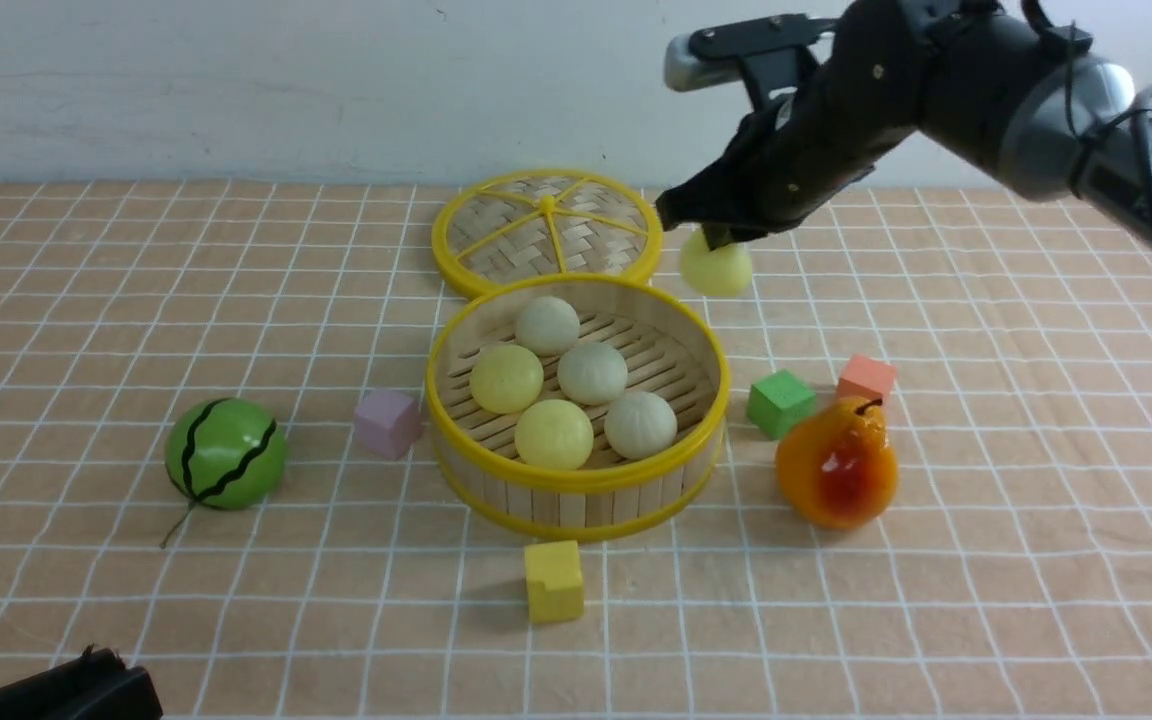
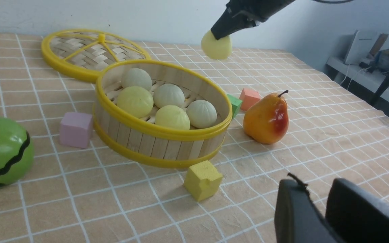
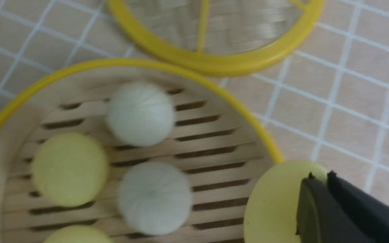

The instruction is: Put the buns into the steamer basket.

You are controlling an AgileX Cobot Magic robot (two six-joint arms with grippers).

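Right pincer (image 1: 719, 238), closed on the top of a pale yellow bun (image 1: 717, 268), suspends it clear of the table (image 1: 986, 620), presumably for lowering past the rim. The steamer basket (image 1: 576, 480), below and to the pincer's left, holds five buns. Left pincer (image 2: 319, 216): jaws nearly together, grasping nothing visible.

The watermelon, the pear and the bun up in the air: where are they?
Watermelon (image 1: 226, 454): front view, striped side.
Pear (image 2: 266, 118): left wrist view, round body.
Bun (image 1: 715, 268): front view, its lower part.
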